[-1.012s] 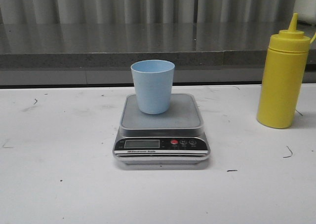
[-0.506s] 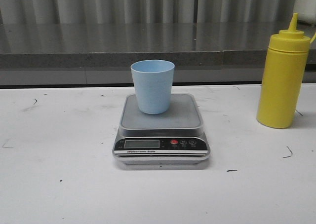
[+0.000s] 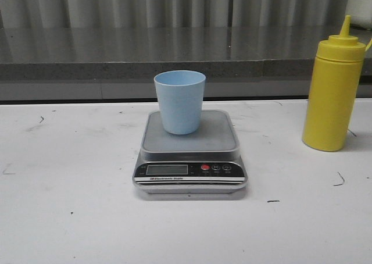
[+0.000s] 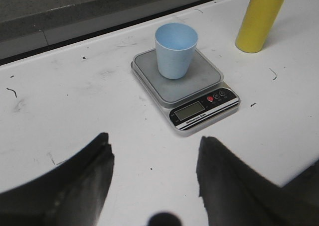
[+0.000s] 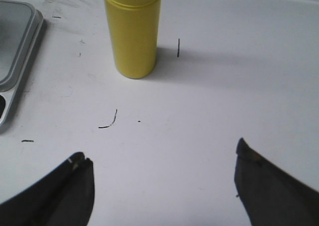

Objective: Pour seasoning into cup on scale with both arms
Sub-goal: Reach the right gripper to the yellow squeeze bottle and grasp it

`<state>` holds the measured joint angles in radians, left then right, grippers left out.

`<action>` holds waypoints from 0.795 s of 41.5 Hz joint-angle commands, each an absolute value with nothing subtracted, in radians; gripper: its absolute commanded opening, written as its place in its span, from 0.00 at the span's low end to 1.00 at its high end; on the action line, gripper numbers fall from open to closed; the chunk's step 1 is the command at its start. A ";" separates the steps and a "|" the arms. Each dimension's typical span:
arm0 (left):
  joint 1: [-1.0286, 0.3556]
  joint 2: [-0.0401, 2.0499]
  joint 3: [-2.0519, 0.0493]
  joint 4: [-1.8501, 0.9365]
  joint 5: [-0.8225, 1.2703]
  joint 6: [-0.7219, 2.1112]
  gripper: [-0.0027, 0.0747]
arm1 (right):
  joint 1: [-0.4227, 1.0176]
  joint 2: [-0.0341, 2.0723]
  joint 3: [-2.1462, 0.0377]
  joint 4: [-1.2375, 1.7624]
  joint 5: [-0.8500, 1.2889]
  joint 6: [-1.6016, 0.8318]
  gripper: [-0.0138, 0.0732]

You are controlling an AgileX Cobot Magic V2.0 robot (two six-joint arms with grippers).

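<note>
A: What do we have in front of the left gripper (image 4: 154,178)?

B: Its jaws stand partly open with nothing between them. Beyond the gap sits the scale (image 4: 185,81) on the white counter (image 4: 75,106), well clear of both jaws. The cup (image 4: 175,50) stands upright on the weighing plate, past the display end of the scale as we look out from the jaws.

A: And the seasoning?

B: From the left wrist we see the seasoning (image 4: 260,18) farther off again, beyond the scale and off to one side, only its lower body in view. It touches nothing but the counter.

A: What about the right side?

B: The right gripper (image 5: 162,178) is spread wide, holding nothing. The seasoning (image 5: 132,29) stands upright ahead of the jaws, nearer the line of one jaw than the middle of the gap, and well apart from both. A corner of the scale (image 5: 17,52) shows at the edge of that view, beside the bottle but not touching it.

A: Does the front view agree?

B: Yes. There we see the cup (image 3: 179,102) on the rear part of the scale (image 3: 190,153), the display (image 3: 167,169) and a red button (image 3: 204,167) facing us, and the seasoning (image 3: 334,92) standing apart by itself. Neither gripper shows in that view. Small dark scuffs mark the counter (image 3: 70,217).
</note>
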<state>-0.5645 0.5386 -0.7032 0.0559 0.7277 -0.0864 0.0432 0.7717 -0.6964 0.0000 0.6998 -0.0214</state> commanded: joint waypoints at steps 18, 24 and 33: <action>-0.571 0.541 -0.729 0.057 0.657 -0.090 0.51 | 0.115 1.102 -0.664 0.139 0.202 -0.089 0.85; -0.571 0.541 -0.729 0.057 0.657 -0.090 0.51 | 0.123 1.182 -0.556 0.160 -0.067 -0.088 0.85; -0.571 0.541 -0.729 0.057 0.657 -0.090 0.51 | 0.146 1.339 -0.463 0.165 -0.474 -0.082 0.85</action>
